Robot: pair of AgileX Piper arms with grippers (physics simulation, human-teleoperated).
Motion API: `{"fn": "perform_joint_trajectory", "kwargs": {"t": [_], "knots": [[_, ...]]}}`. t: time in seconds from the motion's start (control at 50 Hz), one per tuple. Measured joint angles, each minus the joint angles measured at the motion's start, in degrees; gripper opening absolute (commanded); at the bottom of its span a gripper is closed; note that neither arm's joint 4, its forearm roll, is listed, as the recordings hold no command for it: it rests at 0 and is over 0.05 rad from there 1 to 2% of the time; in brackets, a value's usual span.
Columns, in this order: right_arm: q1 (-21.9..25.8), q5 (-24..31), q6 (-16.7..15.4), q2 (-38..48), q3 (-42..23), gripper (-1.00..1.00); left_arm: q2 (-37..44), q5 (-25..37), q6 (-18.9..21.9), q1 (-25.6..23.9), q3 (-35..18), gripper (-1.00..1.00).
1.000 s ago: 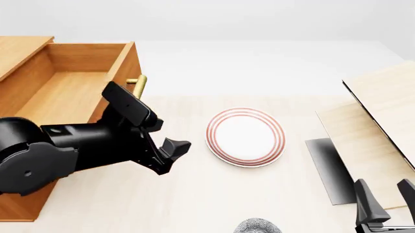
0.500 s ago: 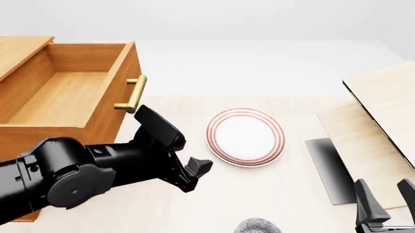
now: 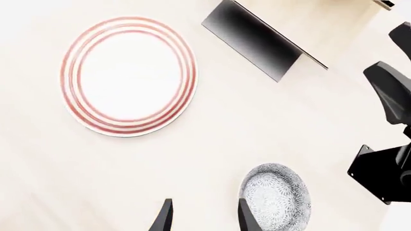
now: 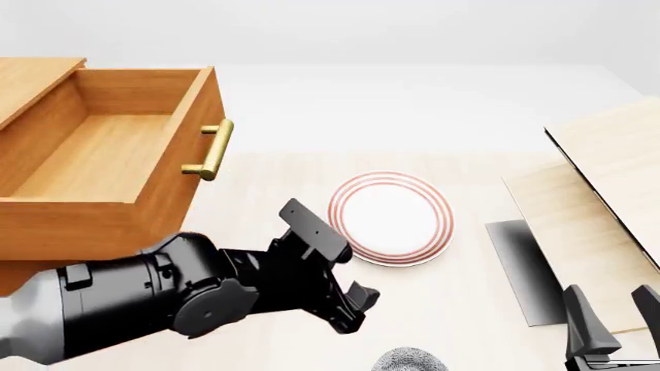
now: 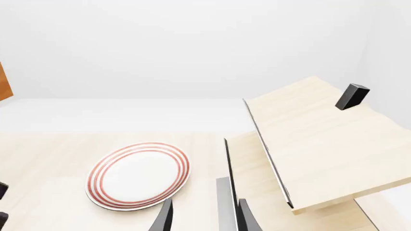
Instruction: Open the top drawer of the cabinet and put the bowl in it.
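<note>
Two things have shifted over the last second: our left gripper [image 4: 356, 309] has left the brass handle [image 4: 209, 151] and swung across the table toward six o'clock, and the top drawer [image 4: 98, 147] now shows fully, unobstructed. That drawer stands pulled out of the cabinet [image 4: 31, 77] at about ten o'clock in the front view, its wooden floor bare — so we judge the opening step done and the fetch under way.

The bowl [image 3: 276, 197] is where our attention goes next. In the front view only a speckled sliver [image 4: 410, 361] peeks over the lower edge at six o'clock, on the table and well apart from the drawer. From the left wrist view it sits just beside one fingertip [image 3: 247, 219], not between the two; the fingers are parted with nothing in them, so this hand is empty and spread. We reckon the gripper needs to shift sideways to straddle the rim before closing.

The plate [image 4: 391, 218] lies near the table's centre, at about twelve o'clock from the bowl — close enough that a wide sweep might nudge it. Our right gripper [image 4: 608, 317] hangs at five o'clock by the pale boards [image 4: 608, 193], fingers apart and holding nothing, and it has not moved. Carrying the bowl back to ten o'clock means lifting over the drawer's front wall.
</note>
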Motion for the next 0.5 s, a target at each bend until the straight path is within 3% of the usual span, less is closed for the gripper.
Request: {"fn": "perform_joint_trajectory", "kwargs": {"t": [0.5], "knots": [[0.01,0.0,-0.01,0.0,0.0,1.0,7.96,-1.37,-2.11,-4.02,-2.67,1.0]]}}
